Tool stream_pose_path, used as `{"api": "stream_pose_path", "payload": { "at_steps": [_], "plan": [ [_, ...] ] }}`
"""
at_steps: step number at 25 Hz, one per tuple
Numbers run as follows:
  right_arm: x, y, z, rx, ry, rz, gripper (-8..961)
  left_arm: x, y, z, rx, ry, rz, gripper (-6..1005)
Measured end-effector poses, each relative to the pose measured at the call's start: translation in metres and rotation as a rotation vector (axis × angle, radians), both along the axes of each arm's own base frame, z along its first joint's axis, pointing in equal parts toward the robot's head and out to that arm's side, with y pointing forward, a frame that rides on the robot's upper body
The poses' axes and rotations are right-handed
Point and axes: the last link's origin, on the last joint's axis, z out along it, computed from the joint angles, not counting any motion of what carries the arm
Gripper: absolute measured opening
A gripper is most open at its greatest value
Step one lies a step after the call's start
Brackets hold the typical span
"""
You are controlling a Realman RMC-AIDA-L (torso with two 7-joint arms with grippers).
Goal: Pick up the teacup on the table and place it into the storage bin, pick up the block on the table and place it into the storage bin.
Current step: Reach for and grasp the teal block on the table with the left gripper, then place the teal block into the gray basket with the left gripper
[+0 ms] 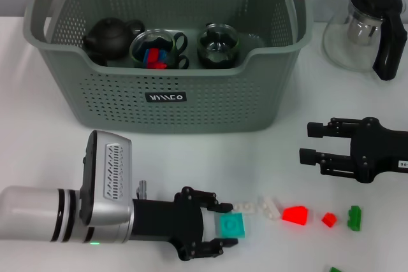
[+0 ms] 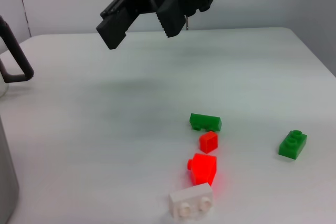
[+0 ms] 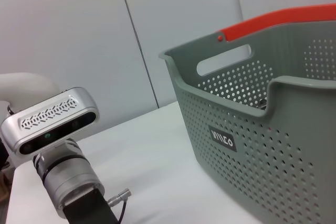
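Observation:
The grey perforated storage bin (image 1: 166, 103) stands at the back of the table and also shows in the right wrist view (image 3: 252, 135). Inside it are a black teapot (image 1: 109, 36), a glass teacup (image 1: 156, 49) holding red and blue blocks, and a second dark teacup (image 1: 218, 44). A teal block (image 1: 231, 225) lies on the table at the front. My left gripper (image 1: 223, 226) is low at the table, open, with one finger on each side of the teal block. My right gripper (image 1: 309, 143) hovers open and empty at the right; it also shows in the left wrist view (image 2: 140, 31).
Loose blocks lie in a row right of the teal one: white (image 1: 264, 207), red (image 1: 295, 214), small red (image 1: 329, 220), green (image 1: 354, 218). Another green block (image 1: 335, 270) is at the front edge. A glass teapot with a black handle (image 1: 366, 27) stands at the back right.

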Motion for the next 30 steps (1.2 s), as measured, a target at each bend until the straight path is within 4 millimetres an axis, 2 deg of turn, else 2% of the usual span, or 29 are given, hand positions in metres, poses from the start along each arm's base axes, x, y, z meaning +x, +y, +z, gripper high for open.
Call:
{"api": "stream_pose_path", "payload": {
  "at_steps": [4,7,11,14,17,22,23,26,28,30],
  "plan": [
    [0.000,0.000,0.000,0.001,0.000,0.001,651,0.000,0.002,0.000,0.004,0.006,0.000,645],
    [-0.001,0.001,0.000,0.001,0.000,0.002,651,0.000,0.003,0.000,0.006,0.008,-0.002,436],
    [-0.001,0.001,0.000,0.000,0.001,0.001,651,0.002,0.003,0.002,0.000,-0.001,0.005,396],
    [-0.001,0.001,0.000,-0.001,0.001,0.001,651,0.006,0.006,0.012,-0.015,-0.043,0.031,393],
    [-0.001,0.001,0.001,-0.001,0.000,0.001,651,0.013,0.007,0.036,-0.029,-0.146,0.045,402],
    [-0.002,0.002,0.001,-0.002,0.001,0.005,651,0.027,0.007,0.101,-0.037,-0.408,-0.003,419],
    [-0.003,0.003,0.001,-0.002,0.001,0.007,651,0.034,0.012,0.125,-0.023,-0.484,-0.023,422],
    [-0.004,0.003,0.001,-0.003,0.001,0.010,651,0.044,0.024,0.149,0.011,-0.547,-0.046,431],
    [-0.004,0.003,0.000,-0.005,0.001,0.012,651,0.057,0.043,0.174,0.066,-0.586,-0.065,438],
    [-0.005,0.003,0.000,-0.007,0.002,0.013,651,0.070,0.061,0.192,0.112,-0.585,-0.073,444]
  ]
}}
